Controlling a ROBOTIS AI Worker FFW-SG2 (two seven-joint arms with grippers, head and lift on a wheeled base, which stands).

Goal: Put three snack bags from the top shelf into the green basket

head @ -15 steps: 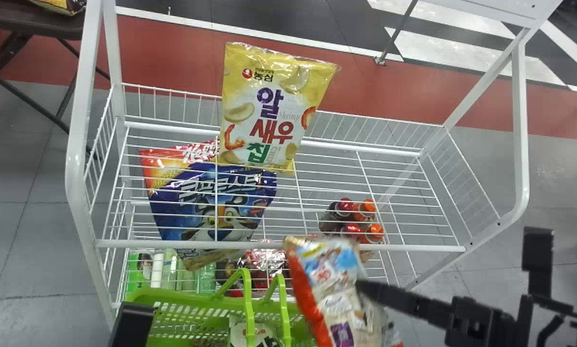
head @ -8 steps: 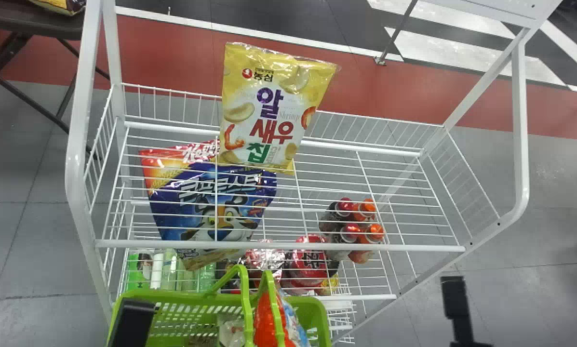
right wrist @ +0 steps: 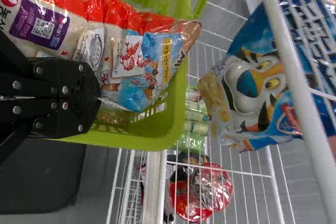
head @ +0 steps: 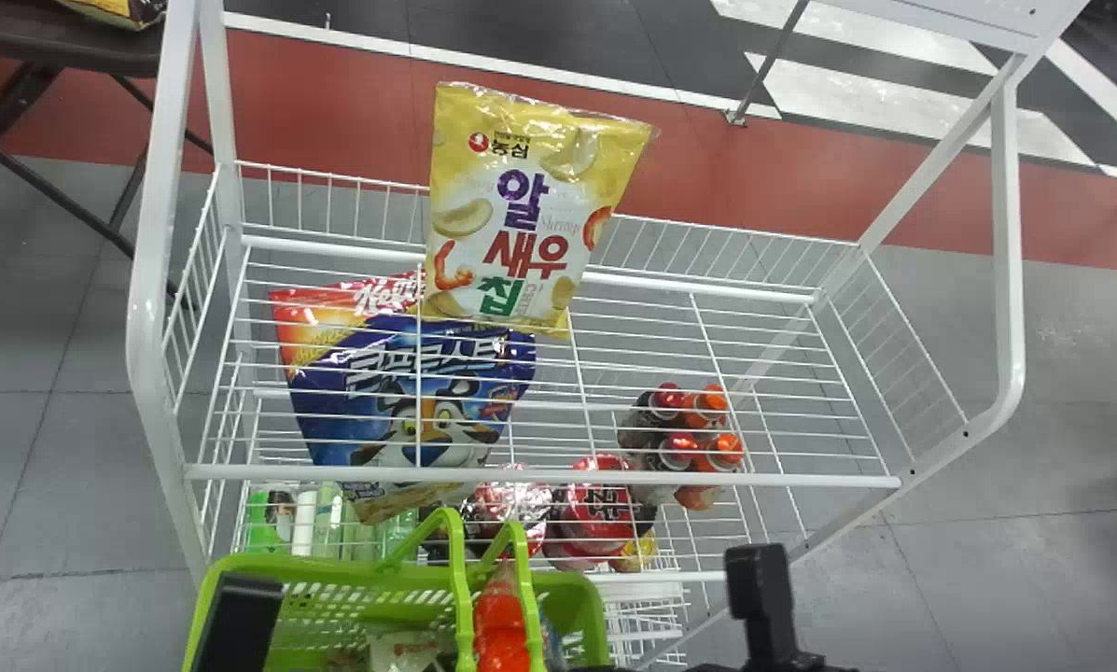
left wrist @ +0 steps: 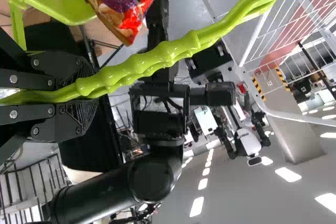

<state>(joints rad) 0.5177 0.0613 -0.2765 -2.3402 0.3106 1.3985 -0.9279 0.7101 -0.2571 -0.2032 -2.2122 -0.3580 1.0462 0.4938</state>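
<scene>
- the right wrist view shows the right gripper [head: 771,630] with its jaws [pressed together at the edge of the red-edged snack bag](#), pinching its film; that red-edged snack bag [right wrist: 126,51] lies in the green basket [right wrist: 152,139].- the head view shows the yellow snack bag [head: 525,210] upright on the top shelf [head: 539,476], leaning by its back rail; the right wrist view gives a close look at the red-edged snack bag [right wrist: 126,51] inside the green basket [head: 581,621].
- the left wrist view shows the left gripper [head: 236,621] with its jaws clamped on the basket's green handles [left wrist: 142,64].
- in the right wrist view the right gripper [head: 771,630] is at the red-edged snack bag, jaws pressed close together, a bit of the film at their tips.
- counted: one yellow snack bag up top, one basket, two handles, and at least two packs in the basket, the red-edged one and a pale pack [head: 404,649].
- below the top shelf's wires: one blue bag [head: 409,401], one red-and-yellow bag [head: 320,317] behind it, four capped bottles [head: 684,429] and two round red packs [head: 600,509].
- a dark table [head: 63,47] stands at the head view's upper left, a bag [head: 119,9] on it.
- the handles cross in front of the red-edged snack bag in the head view; the shelf's wires and front rail cross the blue bag.
</scene>
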